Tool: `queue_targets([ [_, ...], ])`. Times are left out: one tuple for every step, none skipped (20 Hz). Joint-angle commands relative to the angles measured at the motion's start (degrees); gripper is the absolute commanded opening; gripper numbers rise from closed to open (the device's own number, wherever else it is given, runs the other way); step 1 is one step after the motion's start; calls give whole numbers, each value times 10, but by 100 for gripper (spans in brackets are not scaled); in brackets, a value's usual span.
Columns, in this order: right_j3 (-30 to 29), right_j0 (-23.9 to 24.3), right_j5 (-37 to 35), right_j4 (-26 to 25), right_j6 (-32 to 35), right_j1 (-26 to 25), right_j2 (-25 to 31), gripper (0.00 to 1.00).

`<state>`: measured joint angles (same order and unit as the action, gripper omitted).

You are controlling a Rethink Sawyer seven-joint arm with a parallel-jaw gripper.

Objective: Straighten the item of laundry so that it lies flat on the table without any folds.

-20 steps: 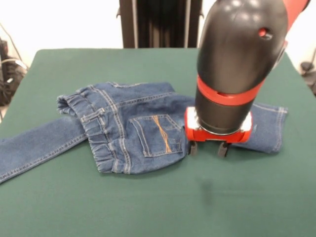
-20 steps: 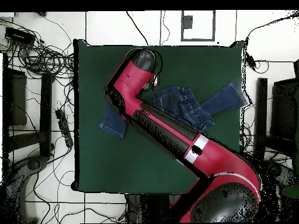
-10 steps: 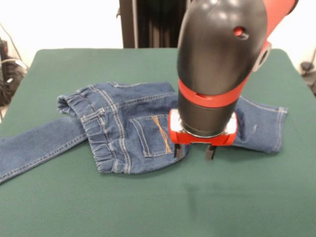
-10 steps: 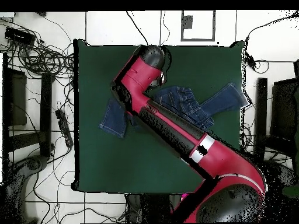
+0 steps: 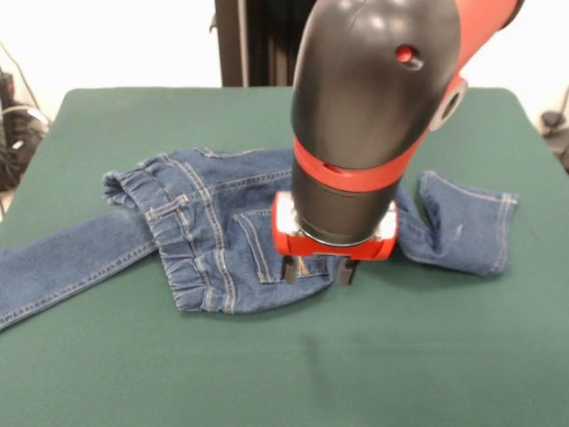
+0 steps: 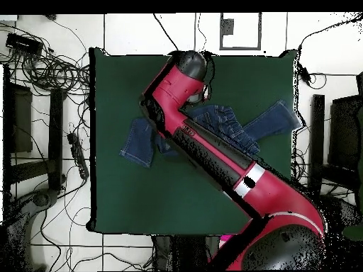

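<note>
The blue denim jeans (image 5: 213,213) lie crumpled across the middle of the green table (image 5: 178,374), back pocket up and waistband bunched at the left. One leg runs off to the left edge (image 5: 53,267); the other lies folded at the right (image 5: 462,227). My gripper (image 5: 317,270) hangs under the big black and red wrist, open, its fingertips at the jeans' near edge by the orange-stitched pocket. In the overhead view the arm (image 6: 213,156) covers the jeans' middle (image 6: 227,127) and hides the gripper.
The black pedestal (image 5: 284,40) stands behind the table's far edge. In the overhead view, cables (image 6: 49,71) and dark equipment (image 6: 18,120) lie on the floor left of the table (image 6: 142,198), and dark stands (image 6: 317,134) are on the right.
My gripper has moved left in the front view, from beside the folded right leg to over the jeans' seat by the pocket. More of the right leg now shows.
</note>
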<state>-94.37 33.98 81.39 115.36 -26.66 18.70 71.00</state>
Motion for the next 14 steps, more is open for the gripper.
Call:
queue_targets([
  [20,5,47,-3,-187,-35,-32,100],
  [13,9,42,-8,-197,-38,-36,100],
  [9,10,37,-15,-213,-43,-39,100],
  [2,11,28,-23,-213,-43,-43,100],
  [-1,9,16,-35,-217,-47,-48,100],
  [-3,8,16,-38,-214,-48,-49,100],
  [-5,8,17,-37,-216,-47,-49,100],
  [-6,9,18,-36,-218,-47,-49,100],
  [-4,9,20,-39,-226,-47,-50,100],
  [-2,11,21,-43,-236,-47,-52,100],
  [3,11,22,-47,-245,-50,-53,100],
  [7,12,22,-51,-255,-52,-55,100],
  [14,13,22,-57,-268,-56,-58,100],
  [15,15,19,-61,-275,-58,-60,100],
])
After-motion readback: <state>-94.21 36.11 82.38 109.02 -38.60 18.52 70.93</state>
